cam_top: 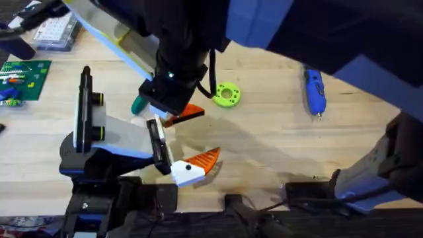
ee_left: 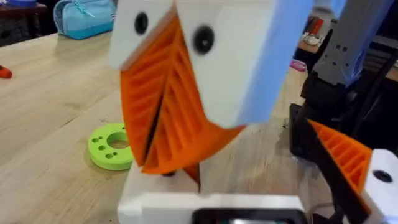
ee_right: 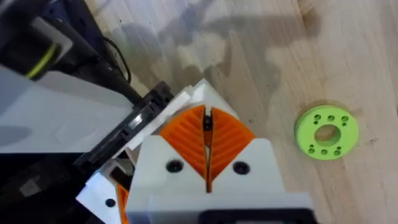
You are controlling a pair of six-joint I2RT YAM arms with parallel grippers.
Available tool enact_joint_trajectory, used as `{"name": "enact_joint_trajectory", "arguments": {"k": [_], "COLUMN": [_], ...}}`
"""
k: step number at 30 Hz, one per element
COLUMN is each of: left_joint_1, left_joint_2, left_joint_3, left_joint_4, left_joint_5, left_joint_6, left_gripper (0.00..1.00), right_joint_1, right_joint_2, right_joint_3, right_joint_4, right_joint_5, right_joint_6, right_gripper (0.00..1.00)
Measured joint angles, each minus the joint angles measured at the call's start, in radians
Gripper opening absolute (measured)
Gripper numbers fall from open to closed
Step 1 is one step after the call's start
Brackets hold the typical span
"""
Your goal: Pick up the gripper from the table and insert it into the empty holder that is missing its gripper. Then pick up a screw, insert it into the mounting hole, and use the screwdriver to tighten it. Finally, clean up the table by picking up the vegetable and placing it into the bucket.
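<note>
Currently the right gripper (cam_top: 187,114) hangs over the middle-left of the table (cam_top: 264,145), its arm crossing in from the far right corner as a large dark mass. Its two orange ribbed pads (ee_right: 230,134) are pressed fully together. A thin strip is clamped edge-on in the seam between them; this appears to be something dark (ee_right: 207,122), though little of it can be seen. In the left wrist view the same closed pads (ee_left: 171,118) point downward, directly above a white body at the bottom of that view.

The left gripper (cam_top: 198,162) lies low near the near edge of the table, left of centre. One ribbed orange finger on a white block with a black dot (cam_top: 190,168) is visible on it. The same ribbed finger (ee_left: 342,155) appears beside the right gripper in the left wrist view. How far the left gripper is open cannot be told.

The screwdriver (cam_top: 314,92) lies flat toward the far right of the table, well apart from both grippers, with its metal bit pointing toward the near edge. A green ring (cam_top: 227,94) with small holes around it rests flat on the wood just beside the right gripper, on its far side.
</note>
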Motion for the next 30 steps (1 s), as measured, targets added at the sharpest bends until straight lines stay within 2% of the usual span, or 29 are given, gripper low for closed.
{"name": "enact_joint_trajectory", "arguments": {"k": [14,16,20,22,24,30], "left_joint_1": [0.0,0.0,0.0,0.0,0.0,0.001], "left_joint_2": [0.0,0.0,0.0,0.0,0.0,0.0], "left_joint_3": [0.0,0.0,0.0,0.0,0.0,0.0], "left_joint_4": [-0.001,-0.001,-0.001,-0.001,-0.001,-0.001], "left_joint_5": [0.002,0.001,0.0,0.0,-0.001,-0.001], "left_joint_6": [-0.013,-0.013,-0.019,-0.019,-0.02,-0.02], "left_gripper": [0.988,0.988,0.988,0.987,0.988,0.988], "right_joint_1": [0.0,0.0,-0.012,-0.026,-0.031,-0.03], "right_joint_2": [0.015,0.015,0.015,0.015,0.015,0.015], "right_joint_3": [-0.003,-0.003,-0.003,-0.003,-0.003,-0.002], "right_joint_4": [-0.013,-0.015,-0.026,-0.029,-0.029,-0.028], "right_joint_5": [-0.003,-0.008,0.019,0.03,0.033,0.038], "right_joint_6": [0.0,0.004,0.0,0.001,-0.001,0.0], "right_gripper": [0.025,0.173,0.738,0.942,0.991,0.996]}}
